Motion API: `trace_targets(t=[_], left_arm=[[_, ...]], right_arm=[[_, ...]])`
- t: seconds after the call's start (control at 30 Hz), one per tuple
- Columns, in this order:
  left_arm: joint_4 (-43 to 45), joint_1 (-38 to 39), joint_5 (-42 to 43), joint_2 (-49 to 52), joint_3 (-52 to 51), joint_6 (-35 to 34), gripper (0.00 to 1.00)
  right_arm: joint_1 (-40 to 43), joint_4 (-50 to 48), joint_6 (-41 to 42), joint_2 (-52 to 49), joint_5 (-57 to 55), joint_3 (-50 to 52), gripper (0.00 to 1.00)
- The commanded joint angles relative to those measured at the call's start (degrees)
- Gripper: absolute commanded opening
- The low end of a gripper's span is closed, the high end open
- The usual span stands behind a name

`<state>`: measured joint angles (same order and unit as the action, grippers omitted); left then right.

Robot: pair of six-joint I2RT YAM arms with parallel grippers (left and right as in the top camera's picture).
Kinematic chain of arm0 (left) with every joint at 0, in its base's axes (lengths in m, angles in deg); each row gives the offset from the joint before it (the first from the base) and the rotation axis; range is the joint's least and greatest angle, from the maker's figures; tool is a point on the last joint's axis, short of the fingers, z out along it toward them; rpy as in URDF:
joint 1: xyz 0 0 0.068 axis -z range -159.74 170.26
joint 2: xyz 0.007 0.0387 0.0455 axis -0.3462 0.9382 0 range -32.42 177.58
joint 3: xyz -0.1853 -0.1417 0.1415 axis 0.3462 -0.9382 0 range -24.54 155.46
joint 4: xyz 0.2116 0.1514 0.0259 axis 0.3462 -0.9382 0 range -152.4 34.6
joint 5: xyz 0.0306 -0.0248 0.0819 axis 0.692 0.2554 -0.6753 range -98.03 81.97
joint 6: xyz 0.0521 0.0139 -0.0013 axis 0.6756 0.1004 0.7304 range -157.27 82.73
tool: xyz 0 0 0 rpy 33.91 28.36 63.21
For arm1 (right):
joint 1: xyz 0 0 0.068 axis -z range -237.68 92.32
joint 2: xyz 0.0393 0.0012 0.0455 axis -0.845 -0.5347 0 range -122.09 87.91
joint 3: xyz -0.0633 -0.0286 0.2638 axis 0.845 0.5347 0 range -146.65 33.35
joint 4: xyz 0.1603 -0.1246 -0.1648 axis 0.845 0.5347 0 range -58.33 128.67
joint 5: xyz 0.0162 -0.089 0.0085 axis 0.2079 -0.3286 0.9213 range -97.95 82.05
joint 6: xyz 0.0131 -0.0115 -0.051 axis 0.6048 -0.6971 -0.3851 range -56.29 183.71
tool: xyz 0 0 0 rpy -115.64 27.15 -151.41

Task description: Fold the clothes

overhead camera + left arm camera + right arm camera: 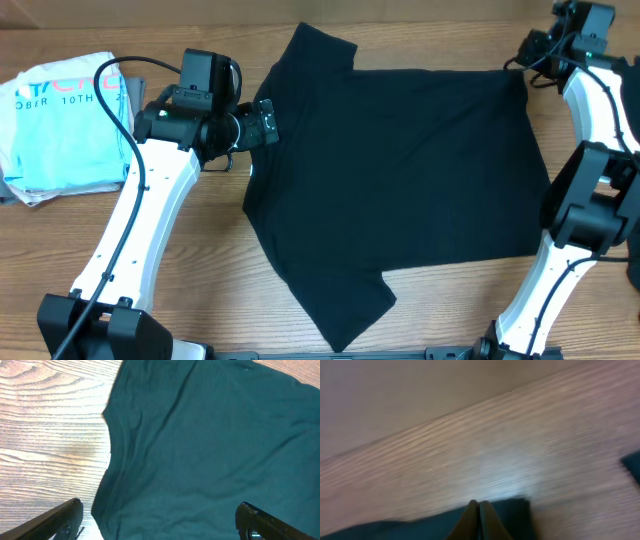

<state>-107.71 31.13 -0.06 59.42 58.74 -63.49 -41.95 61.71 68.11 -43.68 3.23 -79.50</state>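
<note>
— Across the middle of the desk (200, 270), what do you have?

— I have the T-shirt (400, 170) spread out flat there: plain black, soft and matte, with short sleeves. One sleeve points toward the far edge, the other toward the near edge, and the collar faces the desk's left side. From my left wrist camera the cloth shows long shallow creases and a curved neck edge against pale, streaky wood grain.

— Your left gripper?

— My left gripper (264, 123) is over the collar edge, jaws spread wide with nothing between them. Its dark fingers (55, 520) frame the cloth at the bottom of that view.

— And the right?

— My right gripper (479, 512) is at the shirt's hem corner, near the far right corner of the desk. Its two narrow fingers are pressed together into one wedge, tips over a black edge of fabric. That view is blurred, so I cannot tell whether any cloth is caught between them.

— Anything else on the desk?

— A light-blue shirt (65, 125) with printed letters, folded into a rough rectangle, lies at the left edge, well apart from the black one.
</note>
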Motion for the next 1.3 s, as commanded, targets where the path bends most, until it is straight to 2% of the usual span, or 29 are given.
trace_targets(t=[0.0,0.33,0.67,0.77,0.9,0.93,1.03,1.13,1.17,1.2,1.23,1.27], left_arm=[[-0.1,0.2,0.4,0.0,0.1,0.5,1.0],[-0.1,0.3,0.5,0.0,0.1,0.5,1.0],[-0.1,0.3,0.4,0.0,0.1,0.5,1.0],[-0.1,0.2,0.4,0.0,0.1,0.5,1.0],[-0.1,0.2,0.4,0.0,0.1,0.5,1.0],[-0.1,0.2,0.4,0.0,0.1,0.5,1.0],[-0.1,0.2,0.4,0.0,0.1,0.5,1.0],[-0.1,0.2,0.4,0.0,0.1,0.5,1.0],[-0.1,0.2,0.5,0.0,0.1,0.5,1.0],[-0.1,0.2,0.4,0.0,0.1,0.5,1.0],[-0.1,0.3,0.4,0.0,0.1,0.5,1.0],[-0.1,0.3,0.4,0.0,0.1,0.5,1.0]], right_arm=[[-1.1,3.2,-0.1,0.5,-0.9,0.0,0.04],[-0.9,1.0,-0.1,-5.6,-12.8,6.7,0.04],[-0.9,-4.7,-0.1,-8.1,-13.2,6.7,0.06],[-0.9,-6.1,0.0,-6.6,-11.9,5.2,0.12],[-1.0,-4.9,0.2,-1.0,-8.2,0.6,0.33],[-1.0,-4.7,0.2,0.6,-8.1,-0.2,0.41],[-1.0,-3.5,0.1,5.2,-8.1,-1.3,0.47],[-0.5,3.7,2.2,9.8,-8.1,-1.3,0.46],[-0.2,6.9,3.4,11.1,-8.1,-1.3,0.42],[0.2,10.4,4.3,12.3,-8.1,-1.3,0.32],[0.7,14.1,5.2,13.5,-8.1,-1.3,0.16],[1.3,18.0,6.6,14.6,-8.1,-1.3,0.05]])
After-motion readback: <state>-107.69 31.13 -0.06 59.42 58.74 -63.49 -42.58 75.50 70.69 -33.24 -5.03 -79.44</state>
